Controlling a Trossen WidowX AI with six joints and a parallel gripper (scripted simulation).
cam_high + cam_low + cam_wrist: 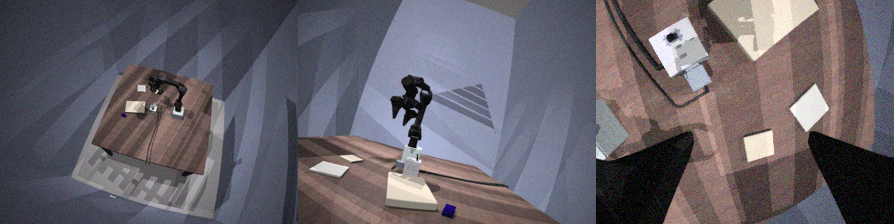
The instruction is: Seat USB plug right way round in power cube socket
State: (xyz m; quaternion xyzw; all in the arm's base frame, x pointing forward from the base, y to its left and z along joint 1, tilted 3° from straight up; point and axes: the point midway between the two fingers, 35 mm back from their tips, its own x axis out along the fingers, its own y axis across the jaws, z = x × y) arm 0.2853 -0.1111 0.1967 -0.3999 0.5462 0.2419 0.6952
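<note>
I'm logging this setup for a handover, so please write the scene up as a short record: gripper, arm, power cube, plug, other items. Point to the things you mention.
gripper: open [399, 122] [751, 136], nothing between its fingers
arm: raised above the table [174, 141] [366, 187]
power cube: white [411, 168] [678, 47], upright, black piece on top
plug orientation and depth: cannot tell
large cream block: [135, 106] [409, 193] [761, 25], flat beside the cube
small cream tile: [351, 159] [759, 145], flat
white tile: [141, 88] [329, 169] [810, 107], flat
blue block: [124, 115] [448, 210], near the large cream block
</note>
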